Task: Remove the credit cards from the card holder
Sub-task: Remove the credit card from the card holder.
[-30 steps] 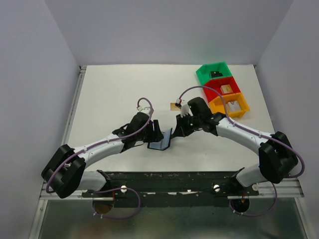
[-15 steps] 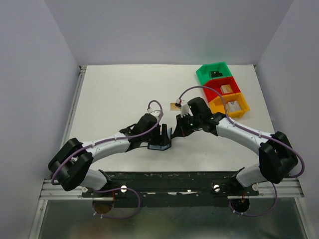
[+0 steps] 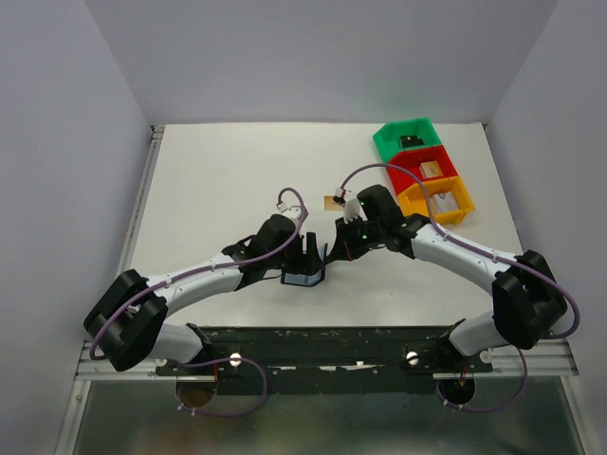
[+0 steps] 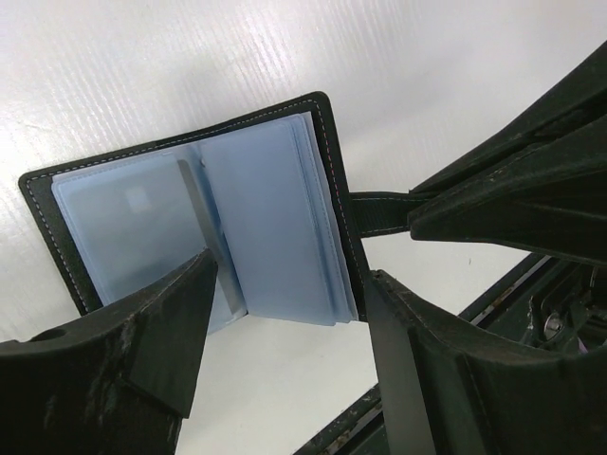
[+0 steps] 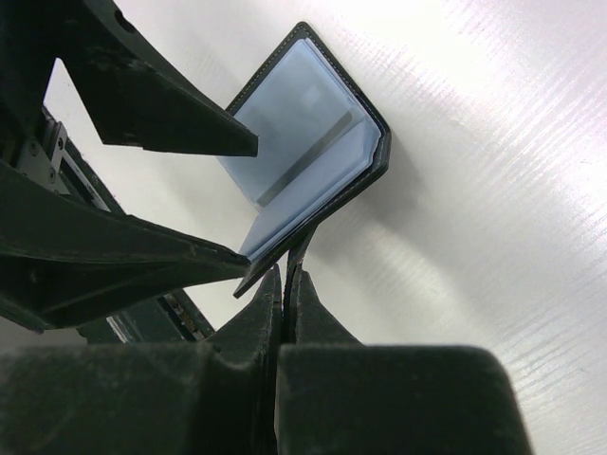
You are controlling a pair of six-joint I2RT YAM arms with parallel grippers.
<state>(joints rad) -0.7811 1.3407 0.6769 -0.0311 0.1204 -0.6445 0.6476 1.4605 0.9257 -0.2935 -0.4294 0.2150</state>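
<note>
My left hand (image 4: 289, 275) is moving in over the small black bifold card holder (image 4: 256, 218) held open above the white surface (image 4: 427, 76), opening wide and empty. My right hand (image 5: 285, 280) is clamping its strap tab (image 4: 379, 210), setting up, I judge, for emptying it.

left claw (image 4: 289, 284) covers part of the card holder (image 4: 256, 213).

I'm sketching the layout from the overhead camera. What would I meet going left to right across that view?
Left arm's shoulder joint → card holder → coloured bins → right arm's shoulder joint.
</note>
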